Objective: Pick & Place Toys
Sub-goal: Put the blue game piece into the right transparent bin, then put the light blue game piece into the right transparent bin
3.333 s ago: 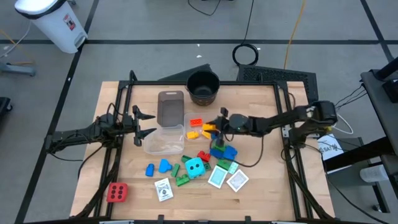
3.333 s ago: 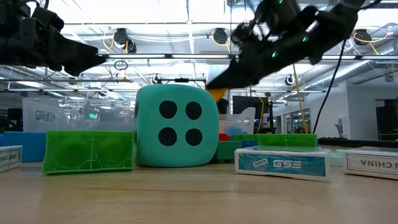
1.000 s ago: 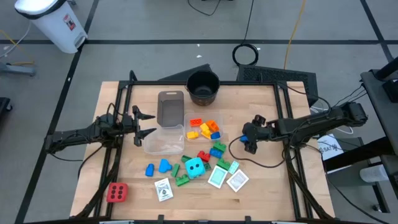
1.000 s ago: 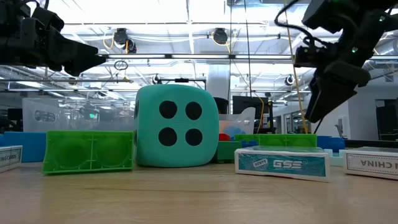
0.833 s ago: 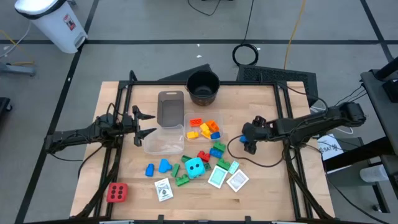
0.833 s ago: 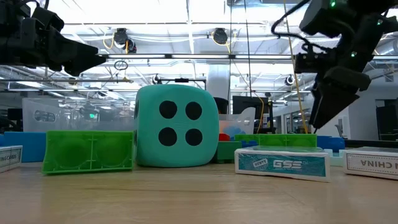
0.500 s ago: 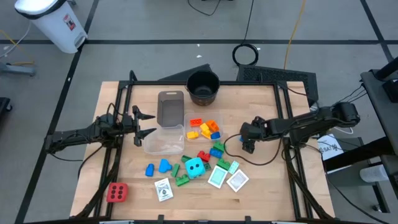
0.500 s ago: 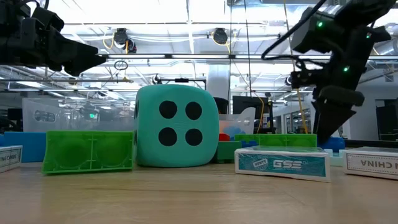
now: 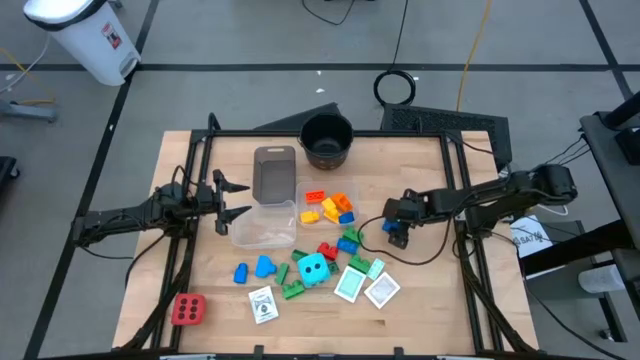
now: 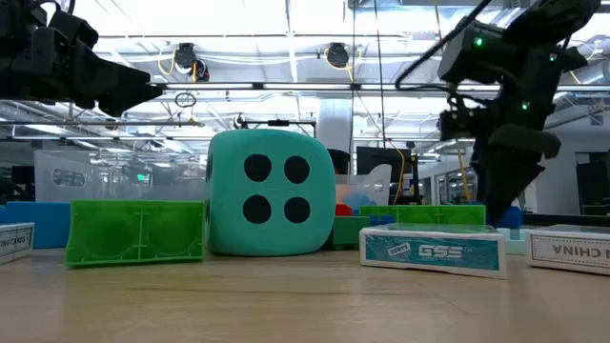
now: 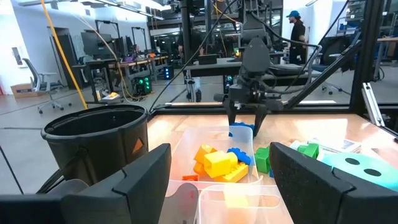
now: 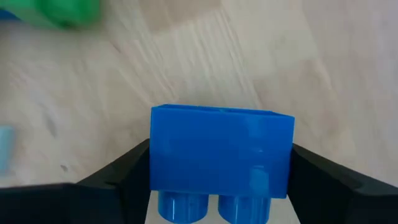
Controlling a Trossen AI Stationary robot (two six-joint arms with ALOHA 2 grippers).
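Note:
My right gripper [image 9: 395, 232] points steeply down at the table right of the toy pile and is shut on a blue building block [image 12: 221, 155]. The same block [image 11: 241, 130] shows at its fingertips in the left wrist view. Loose blocks [image 9: 345, 242], a cyan dotted cube [image 9: 314, 268], a red dotted cube [image 9: 188, 310] and cards [image 9: 350, 285] lie on the table. More blocks sit in a clear tub [image 9: 303, 190]. My left gripper [image 9: 225, 200] stands open and level at the left, touching nothing. My right gripper has the blue block between its two fingers, one finger [image 12: 134, 165] on each short end of it. The fingers come from above, slanting down. The block's studs [image 12: 214, 208] face back toward the wrist. Whether the block is off the table, I cannot tell.
A black round pot [image 9: 326, 140] stands at the far middle. A grey tub [image 9: 274, 175] and a second clear tub [image 9: 265, 228] lie beside my left gripper. Bare wood lies right of my right gripper, up to the frame rail [image 9: 462, 215].
My right gripper has sunk toward the table, tipped more steeply down and shifted away from the toy pile. The left arm has kept still.

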